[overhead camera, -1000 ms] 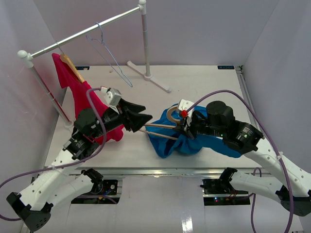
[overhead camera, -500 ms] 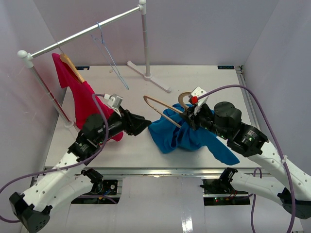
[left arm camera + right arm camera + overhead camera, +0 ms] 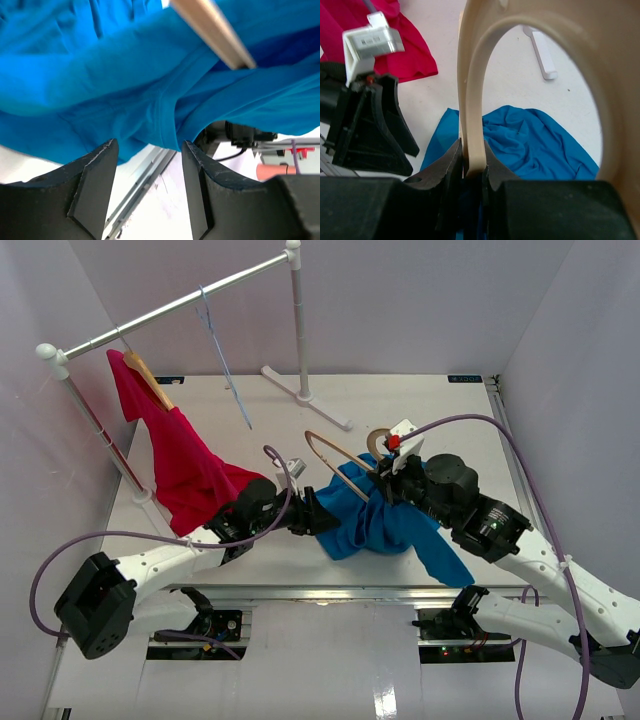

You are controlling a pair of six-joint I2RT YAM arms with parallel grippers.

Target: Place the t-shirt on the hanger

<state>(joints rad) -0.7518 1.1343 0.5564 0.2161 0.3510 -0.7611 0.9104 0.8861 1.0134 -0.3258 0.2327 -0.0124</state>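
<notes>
The bright blue t-shirt (image 3: 385, 520) lies bunched at mid-table, partly lifted, with one end trailing to the front right. The tan wooden hanger (image 3: 335, 462) is held tilted above it, its hook (image 3: 378, 443) up; part of the hanger is under the cloth. My right gripper (image 3: 388, 478) is shut on the hanger (image 3: 472, 125) at the base of its hook, above the shirt (image 3: 530, 145). My left gripper (image 3: 325, 520) is open at the shirt's left edge; its jaws stand wide apart just below the blue cloth (image 3: 125, 85), with a piece of the hanger (image 3: 215, 32) above.
A magenta-red shirt (image 3: 185, 465) hangs on a like wooden hanger from the rack rail (image 3: 170, 310) at the far left and drapes onto the table. A thin pale-blue wire hanger (image 3: 222, 360) hangs from the rail. The rack's foot (image 3: 305, 395) stands at the back.
My left gripper dropped low and moved right, up to the shirt's left edge. My right gripper shifted the hanger and turned it, moving the shirt with it.
</notes>
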